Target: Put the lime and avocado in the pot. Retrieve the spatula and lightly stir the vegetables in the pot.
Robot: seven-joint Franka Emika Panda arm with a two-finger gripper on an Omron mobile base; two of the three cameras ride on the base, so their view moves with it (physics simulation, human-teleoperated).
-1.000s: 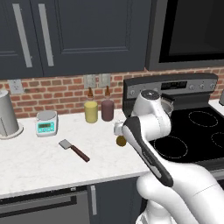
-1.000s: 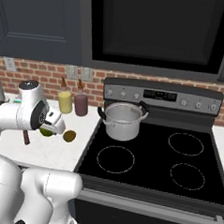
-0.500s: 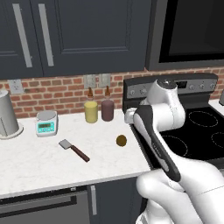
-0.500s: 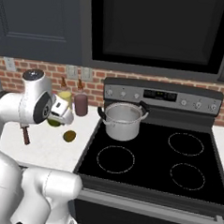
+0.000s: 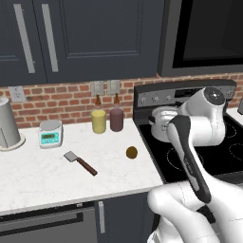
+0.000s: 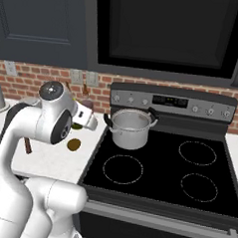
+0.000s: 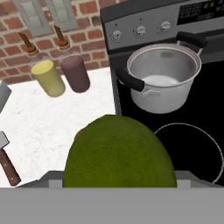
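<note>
Left base view: the avocado (image 5: 132, 152) lies on the white counter (image 5: 42, 168), near the stove's left edge. The spatula (image 5: 79, 161) lies flat on the counter to its left, blade toward the back, apart from it. The pot (image 5: 163, 122) stands on the stove's (image 5: 218, 151) rear left burner, partly hidden by the arm. A yellow bottle (image 5: 98, 118) and a dark red bottle (image 5: 116, 116) stand at the brick wall; a small scale (image 5: 50, 133) and a tall grey container (image 5: 8, 125) stand further left. The scale's display cannot be read.

Right base view: the gripper (image 6: 84, 120) is above the counter's edge, left of the pot (image 6: 130, 128). The lime (image 6: 77, 125) shows as a green sliver under the hand. The avocado (image 6: 73, 144) rests on the counter below it. The stove's panel markings are too small to read.

Hand view: the lime (image 7: 120, 153) fills the lower centre, clamped between the fingers. The pot (image 7: 163, 78) is ahead, empty. The bottles carry no legible labels.
</note>
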